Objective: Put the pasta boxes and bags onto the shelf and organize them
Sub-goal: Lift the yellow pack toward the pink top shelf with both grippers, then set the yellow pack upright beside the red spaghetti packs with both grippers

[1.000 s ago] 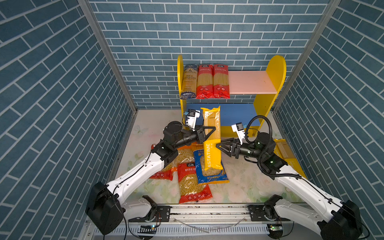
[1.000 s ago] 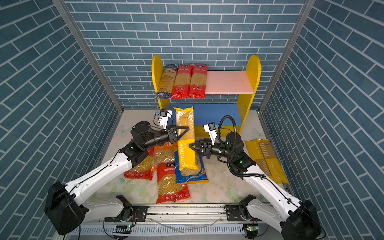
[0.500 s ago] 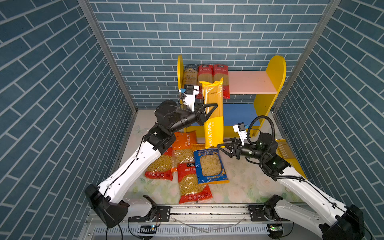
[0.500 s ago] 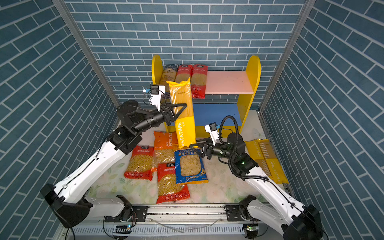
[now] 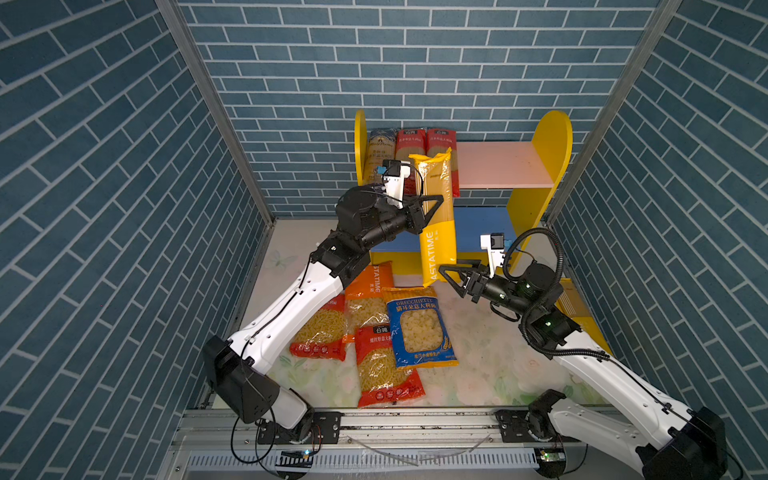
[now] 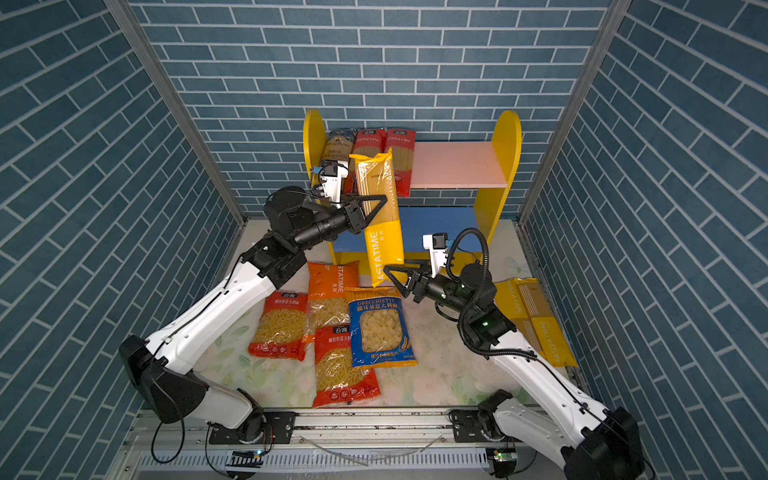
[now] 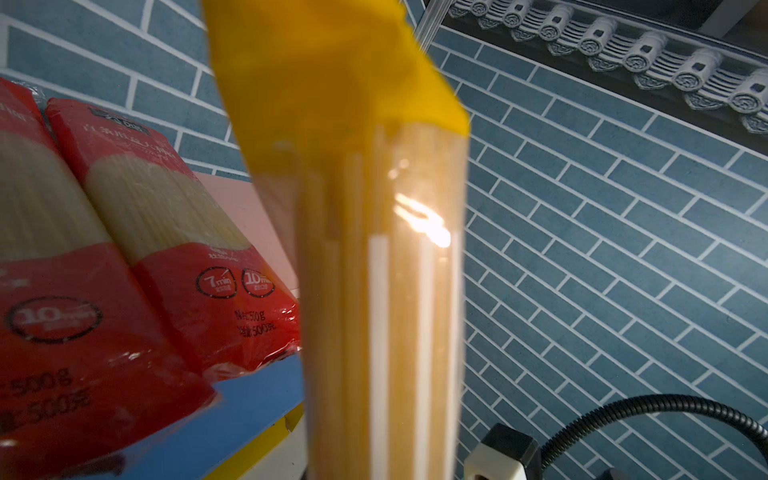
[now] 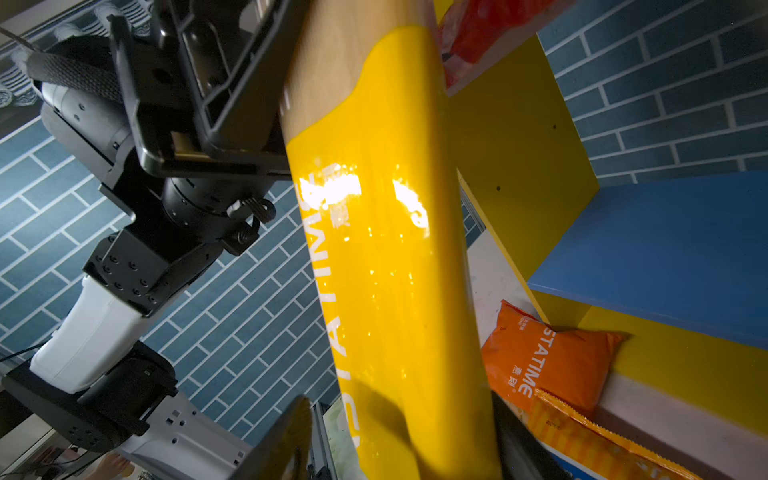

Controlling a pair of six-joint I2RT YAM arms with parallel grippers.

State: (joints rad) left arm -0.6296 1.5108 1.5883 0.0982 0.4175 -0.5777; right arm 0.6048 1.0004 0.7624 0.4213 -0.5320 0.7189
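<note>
- The left gripper (image 5: pixel 434 208) is clamped across the middle of a yellow PASTATIME spaghetti pack (image 5: pixel 438 249), holding it clear of the table (image 5: pixel 498 365) in front of the shelf (image 5: pixel 548 149).
- The pack's long axis runs nearly upright with a slight tilt. Its top end overlaps the right-hand red spaghetti pack (image 5: pixel 442 145) on the pink upper board (image 5: pixel 503 166), and its bottom end hangs past the blue lower board (image 5: pixel 478 228), near the orange bag (image 5: pixel 370 291).
- The right gripper (image 5: pixel 446 270) has its fingers spread at the pack's bottom end. The right wrist view shows the pack (image 8: pixel 386 270) passing between them, with no squeeze evident.
- Three long packs fill the left part of the upper board: a dark blue pack (image 5: pixel 376 158), a second red pack (image 5: pixel 409 153) and the right-hand red one. The bare pink stretch lies to the right of the held pack, toward the far yellow side panel.
- The likely next move is to carry the pack rightward and back onto that bare stretch, alongside the red pack. Only the left arm has a grip on it — the right only brackets the lower end.
- On the table, the orange bag, a blue-yellow bag (image 5: pixel 419 328) and two red bags (image 5: pixel 382 365) lie bunched under the left arm. Two more yellow packs (image 6: pixel 536 316) wait beside the right arm.
</note>
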